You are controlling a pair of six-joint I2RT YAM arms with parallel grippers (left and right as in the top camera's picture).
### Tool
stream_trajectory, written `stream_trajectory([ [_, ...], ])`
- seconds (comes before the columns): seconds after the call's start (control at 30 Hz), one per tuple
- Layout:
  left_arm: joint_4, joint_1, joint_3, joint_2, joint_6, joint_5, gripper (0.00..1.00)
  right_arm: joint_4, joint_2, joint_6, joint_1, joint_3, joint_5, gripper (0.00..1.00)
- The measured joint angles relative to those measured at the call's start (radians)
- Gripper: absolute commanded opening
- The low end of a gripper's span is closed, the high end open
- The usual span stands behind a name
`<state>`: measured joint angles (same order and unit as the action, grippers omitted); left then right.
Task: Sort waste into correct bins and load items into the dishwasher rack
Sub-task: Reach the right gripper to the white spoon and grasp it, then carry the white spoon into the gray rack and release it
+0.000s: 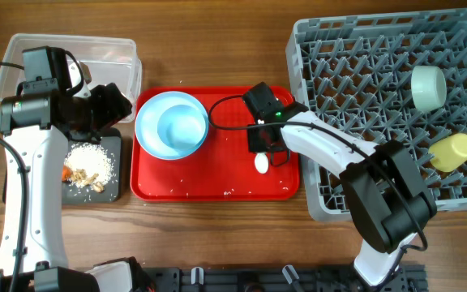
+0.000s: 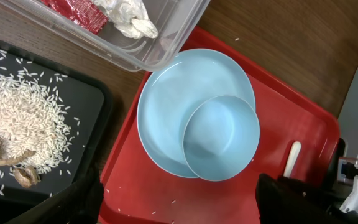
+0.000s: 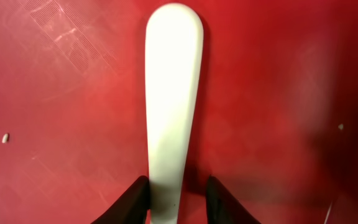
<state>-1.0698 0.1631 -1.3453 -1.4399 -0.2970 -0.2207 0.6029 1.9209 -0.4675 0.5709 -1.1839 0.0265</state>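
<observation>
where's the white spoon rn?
Overhead view: the white spoon lies on the right side of the red tray, between the light blue plate and the dishwasher rack, with the right gripper straddling its handle.

Overhead: straight down from high up, whole table [image 1: 217, 49] in frame. Left wrist: mid-height over red tray [image 2: 291, 118], clear tub [image 2: 160, 43] at 12 o'clock. Right wrist: very near, down on white spoon [image 3: 169, 124]. All three share the tray.

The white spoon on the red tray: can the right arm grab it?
Probably yes. The right gripper is down at the spoon, one finger on each side of its handle, and nothing on the red tray is in the way.
</observation>
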Motion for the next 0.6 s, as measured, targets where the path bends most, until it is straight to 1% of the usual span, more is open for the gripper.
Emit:
stream_trajectory([
  [0.03,0.0,0.0,0.0,0.0,0.0,0.0,0.8,0.004,0.0,-0.003,0.0,0.0,0.0,0.26],
  [0.07,0.0,0.0,0.0,0.0,0.0,0.0,0.8,0.008,0.0,-0.003,0.0,0.0,0.0,0.21],
  [0.13,0.0,0.0,0.0,0.0,0.0,0.0,0.8,0.018,0.0,-0.003,0.0,0.0,0.0,0.2],
  [0.2,0.0,0.0,0.0,0.0,0.0,0.0,0.8,0.027,0.0,-0.003,0.0,0.0,0.0,0.15],
  [0.3,0.0,0.0,0.0,0.0,0.0,0.0,0.8,0.033,0.0,-0.003,0.0,-0.001,0.0,0.15],
  [0.37,0.0,0.0,0.0,0.0,0.0,0.0,0.8,0.034,0.0,-0.003,0.0,-0.001,0.0,0.12],
  [0.47,0.0,0.0,0.0,0.0,0.0,0.0,0.8,0.055,-0.005,0.005,0.0,-0.005,0.0,0.11],
  [0.53,0.0,0.0,0.0,0.0,0.0,0.0,0.8,0.079,-0.043,0.046,0.0,-0.006,0.0,0.11],
  [0.6,0.0,0.0,0.0,0.0,0.0,0.0,0.8,0.089,-0.149,0.1,-0.008,-0.015,-0.002,0.11],
])
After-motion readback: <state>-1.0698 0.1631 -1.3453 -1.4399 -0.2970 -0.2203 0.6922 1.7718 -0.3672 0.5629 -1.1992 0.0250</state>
